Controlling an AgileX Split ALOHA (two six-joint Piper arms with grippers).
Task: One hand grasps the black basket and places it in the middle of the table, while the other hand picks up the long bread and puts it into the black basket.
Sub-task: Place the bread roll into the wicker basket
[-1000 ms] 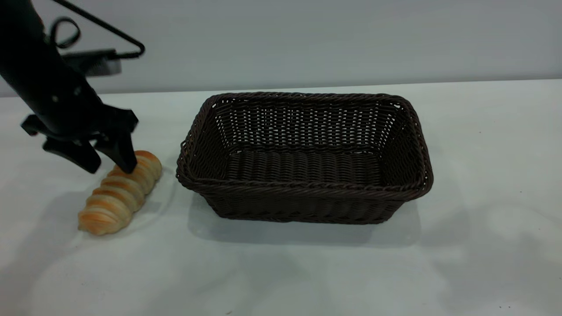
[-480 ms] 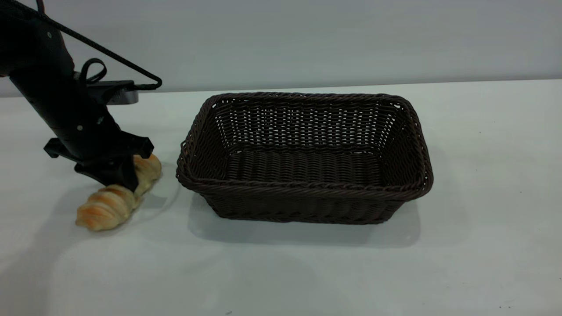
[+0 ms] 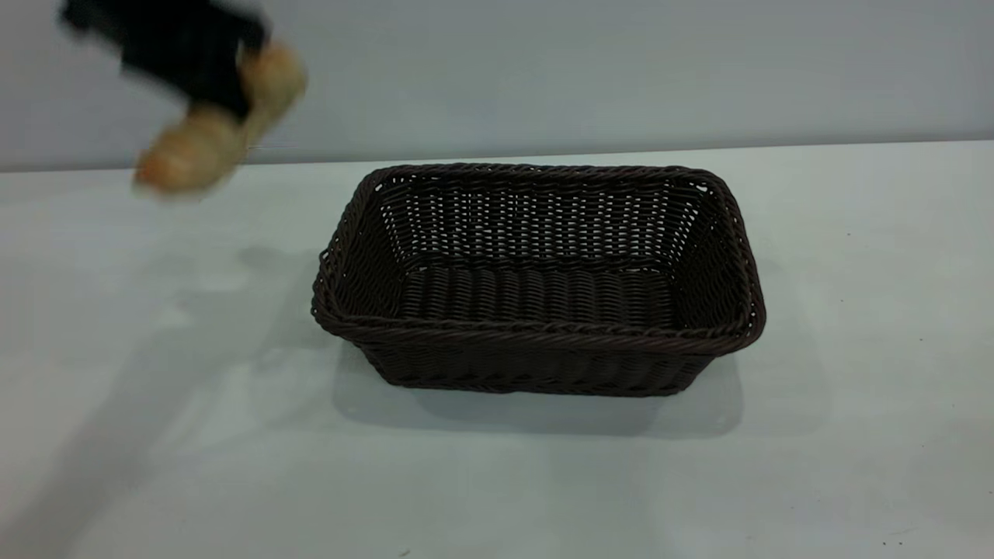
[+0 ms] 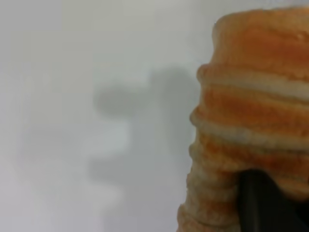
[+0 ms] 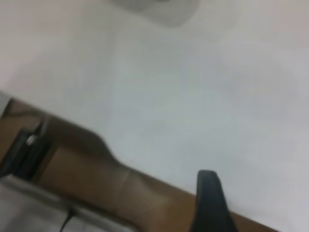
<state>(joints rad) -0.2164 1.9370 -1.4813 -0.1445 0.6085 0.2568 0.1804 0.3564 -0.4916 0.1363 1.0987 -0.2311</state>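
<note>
The left gripper point(image 3: 203, 87) is clamped on the bread point(image 3: 210, 132), holding it in the air well clear of the table point(image 3: 155, 435). Seen from the wrist, the roll is a stack of rounded spiral ridges, orange-brown on the crests and pale in the grooves, with one dark finger point(image 4: 263, 205) pressed against its side. The bread hangs tilted, its tapered end lowest. Below and off to the gripper's side sits the basket point(image 3: 536, 365), a rectangular dark woven wicker tub with flared openwork walls and a braided rim. The right gripper point(image 5: 210, 203) shows only one black finger above the table's edge; whether it is open cannot be told.
</note>
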